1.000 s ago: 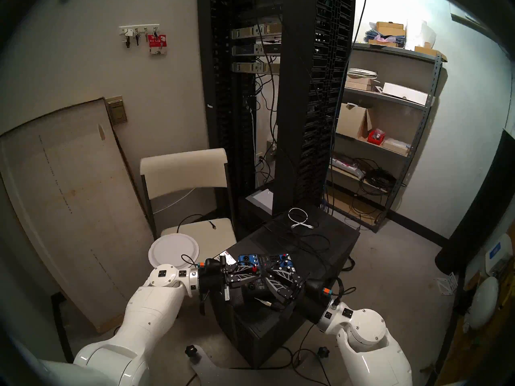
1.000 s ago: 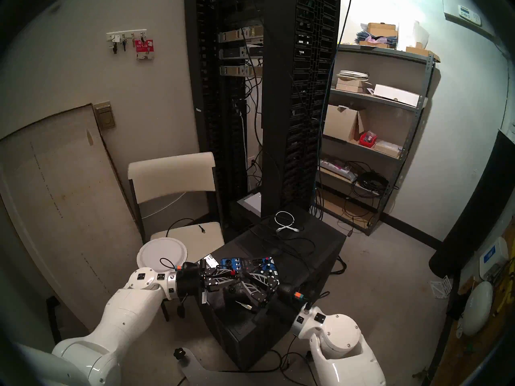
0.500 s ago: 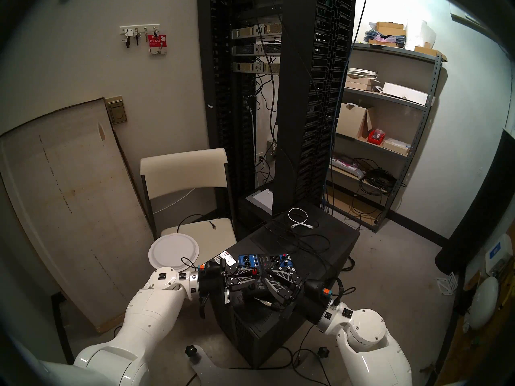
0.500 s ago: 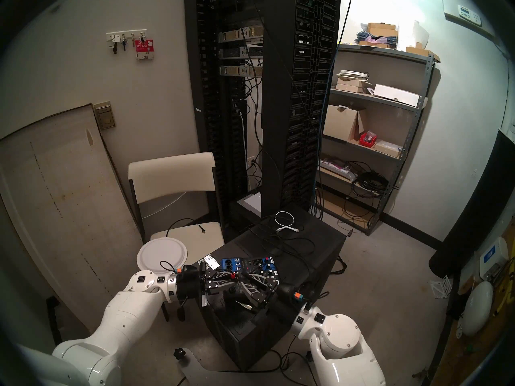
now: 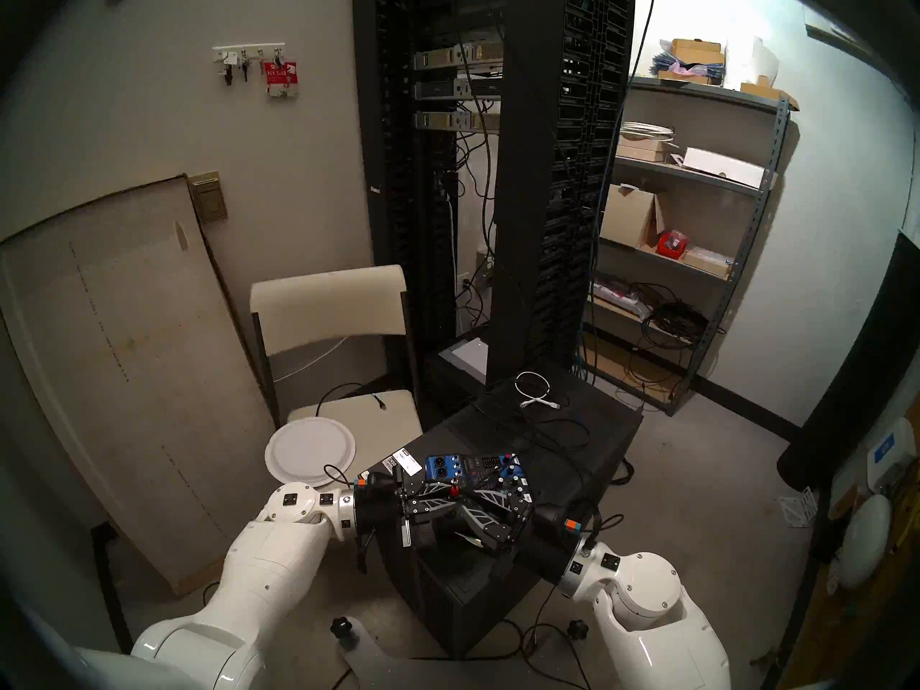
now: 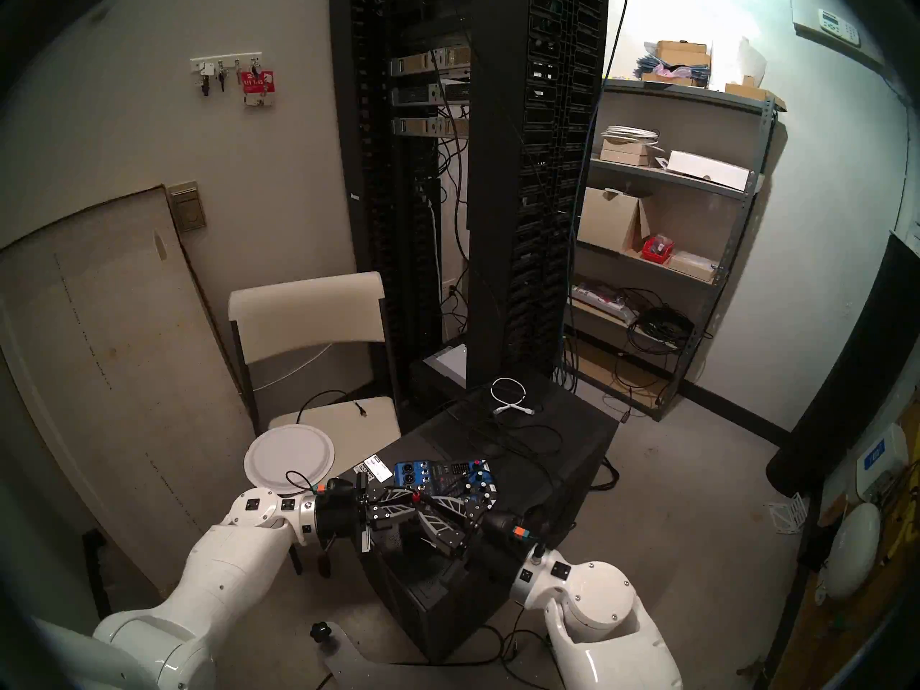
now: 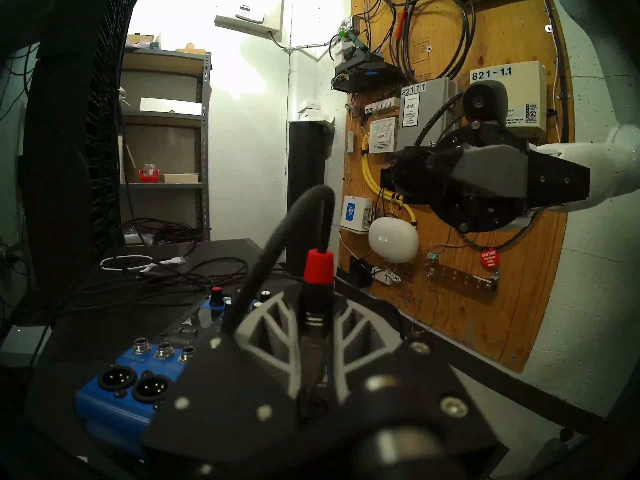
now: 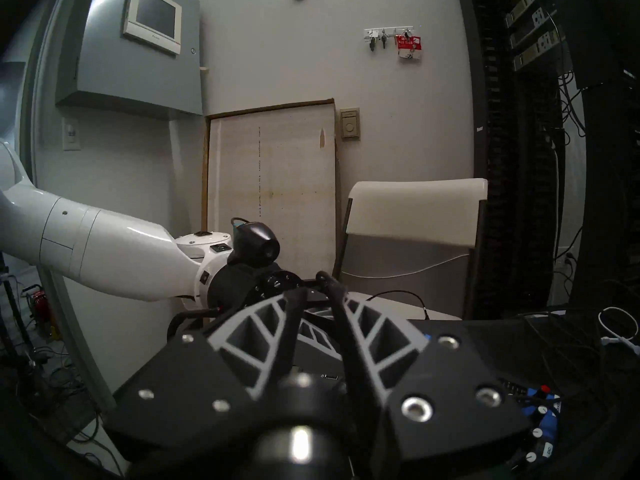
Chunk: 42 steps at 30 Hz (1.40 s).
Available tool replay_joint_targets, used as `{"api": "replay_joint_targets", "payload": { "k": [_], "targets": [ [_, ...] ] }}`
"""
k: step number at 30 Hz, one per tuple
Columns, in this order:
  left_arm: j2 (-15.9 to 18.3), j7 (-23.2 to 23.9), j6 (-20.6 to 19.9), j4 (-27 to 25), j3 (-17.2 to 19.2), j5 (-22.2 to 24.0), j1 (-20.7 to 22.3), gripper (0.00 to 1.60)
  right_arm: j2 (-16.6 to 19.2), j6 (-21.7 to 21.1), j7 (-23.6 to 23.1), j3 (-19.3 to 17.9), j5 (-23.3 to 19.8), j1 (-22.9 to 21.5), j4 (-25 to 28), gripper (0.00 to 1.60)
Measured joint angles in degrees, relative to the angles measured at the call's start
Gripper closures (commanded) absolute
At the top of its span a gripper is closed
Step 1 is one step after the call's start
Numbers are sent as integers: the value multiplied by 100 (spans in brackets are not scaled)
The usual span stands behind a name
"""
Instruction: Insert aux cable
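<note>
While the left claw (image 5: 450,495) grips the thin black aux cable's red-collared silver plug (image 5: 454,490) above the blue audio mixer (image 5: 473,470), the left wrist view shows the plug (image 7: 317,295) upright. The right claw (image 8: 317,295) holds nothing; keeping slack eases alignment.

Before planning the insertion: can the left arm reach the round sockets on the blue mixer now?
Probably yes. The left gripper, jaws shut on the aux cable's plug, hangs close to the mixer, and its round sockets lie uncovered. Only the right gripper close by may crowd it.
</note>
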<state>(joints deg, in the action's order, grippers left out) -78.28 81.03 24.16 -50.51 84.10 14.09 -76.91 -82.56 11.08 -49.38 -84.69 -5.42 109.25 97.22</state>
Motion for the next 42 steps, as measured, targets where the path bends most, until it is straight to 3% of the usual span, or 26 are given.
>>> {"api": "replay_joint_targets", "payload": {
  "k": [2, 3, 5, 17, 18, 19, 38, 41, 42],
  "targets": [
    [8, -1, 0, -2, -8, 6, 0, 160, -9, 5, 25, 15, 48, -25, -36, 53],
    [13, -2, 0, -3, -17, 11, 0, 160, -19, 10, 49, 28, 84, -48, -75, 36],
    [20, -2, -1, -3, -27, 18, 4, 160, -36, 17, 78, 47, 129, -81, -136, 32],
    [57, 25, -48, -3, -85, 41, 32, 160, -142, 76, 234, 148, 284, -273, -379, 57],
    [59, 27, -50, -3, -87, 42, 33, 160, -149, 80, 243, 153, 290, -284, -389, 80],
    [61, 29, -53, -4, -89, 44, 34, 160, -158, 87, 260, 160, 301, -299, -404, 83],
    [82, 31, -52, -8, -111, 69, 38, 160, -241, 132, 455, 235, 410, -516, -643, 83],
    [84, 30, -52, -14, -111, 71, 32, 160, -242, 132, 474, 245, 429, -536, -676, 90],
    [85, 30, -53, -17, -111, 72, 29, 160, -242, 132, 482, 250, 437, -542, -685, 104]
  ]
}}
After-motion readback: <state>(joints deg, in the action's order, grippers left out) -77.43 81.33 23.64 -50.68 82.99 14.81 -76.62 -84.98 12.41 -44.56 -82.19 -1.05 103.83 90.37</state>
